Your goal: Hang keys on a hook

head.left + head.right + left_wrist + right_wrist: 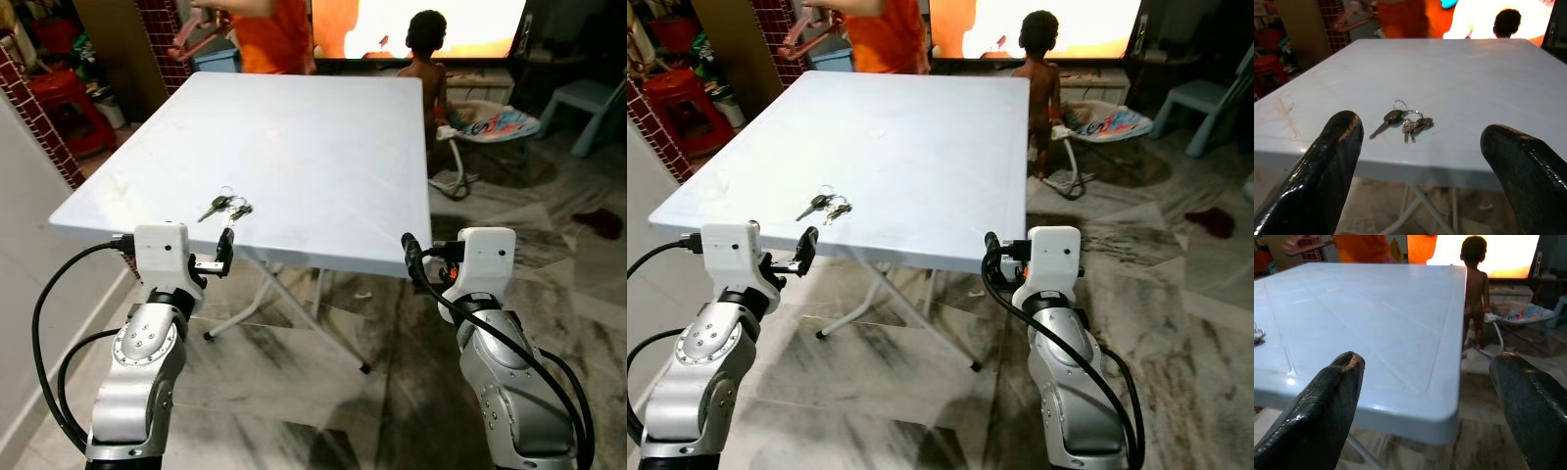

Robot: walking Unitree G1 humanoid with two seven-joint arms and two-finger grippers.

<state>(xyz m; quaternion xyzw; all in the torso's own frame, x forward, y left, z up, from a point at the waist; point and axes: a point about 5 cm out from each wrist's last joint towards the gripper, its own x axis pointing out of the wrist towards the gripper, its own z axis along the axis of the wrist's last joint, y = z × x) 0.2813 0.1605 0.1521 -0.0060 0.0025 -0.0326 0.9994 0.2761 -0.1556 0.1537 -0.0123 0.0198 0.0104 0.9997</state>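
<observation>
Nothing is done yet: the keys (226, 207) lie untouched near the table's (323, 127) front left edge, both the left gripper (1425, 161) and the right gripper (1430, 396) spread empty.

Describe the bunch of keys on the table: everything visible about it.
The keys are a small metal bunch on thin rings: one longer key with a dark head points away from several shorter ones. They lie flat on the pale table, near its front edge on the robot's left, untouched. The open left claw faces them from just off the edge.
</observation>
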